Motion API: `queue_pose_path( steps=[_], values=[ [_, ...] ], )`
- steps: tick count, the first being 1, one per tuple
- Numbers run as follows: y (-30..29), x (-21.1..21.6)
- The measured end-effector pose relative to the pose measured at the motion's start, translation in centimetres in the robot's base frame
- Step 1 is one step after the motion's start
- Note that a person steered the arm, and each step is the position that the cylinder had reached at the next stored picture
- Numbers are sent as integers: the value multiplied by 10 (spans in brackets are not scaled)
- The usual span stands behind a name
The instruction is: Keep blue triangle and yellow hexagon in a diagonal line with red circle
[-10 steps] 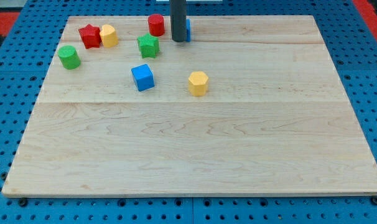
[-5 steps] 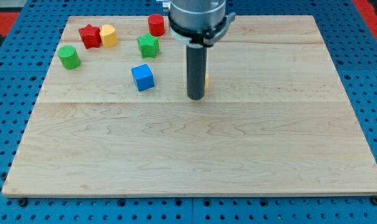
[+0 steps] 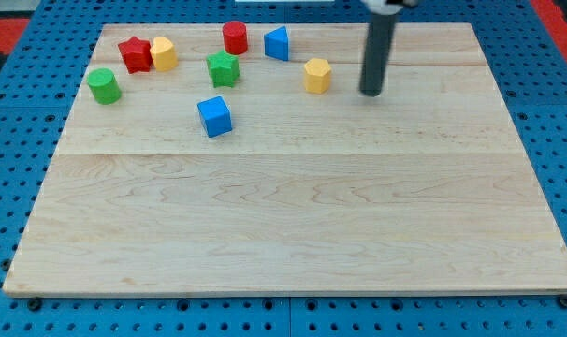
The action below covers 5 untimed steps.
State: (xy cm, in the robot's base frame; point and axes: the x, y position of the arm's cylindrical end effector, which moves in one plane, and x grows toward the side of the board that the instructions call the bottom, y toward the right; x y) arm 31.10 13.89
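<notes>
Now my tip (image 3: 370, 93) sits on the board (image 3: 293, 215) near the view's top, right of centre, touching no block. No fingers on this rig, only the rod, so there is no open or closed state to log.

Red circle (image 3: 234, 37) is near the top edge, left of centre. Blue triangle (image 3: 277, 43) is just to its right, a small gap between them. Yellow hexagon (image 3: 316, 75) is lower and further right, near the triangle but apart from it. The three run down and to the right from the circle, not quite straight: the step from circle to triangle is nearly level, the step from triangle to hexagon is steeper. The tip is right of the hexagon, near it, clear gap showing.

Other blocks, all on the left half: red star (image 3: 134, 53) touching a yellow block (image 3: 164, 53) on its right; green circle (image 3: 103, 85) below and left of those; green star (image 3: 224, 68) below the red circle; blue cube (image 3: 214, 116) below that.
</notes>
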Motion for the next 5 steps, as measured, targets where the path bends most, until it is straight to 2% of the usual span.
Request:
queue_pose_path(
  steps=[1,2,3,4,5],
  values=[
    [13,-76],
    [-36,-117],
    [-108,-96],
    [-138,-66],
    [-92,-59]
  ],
)
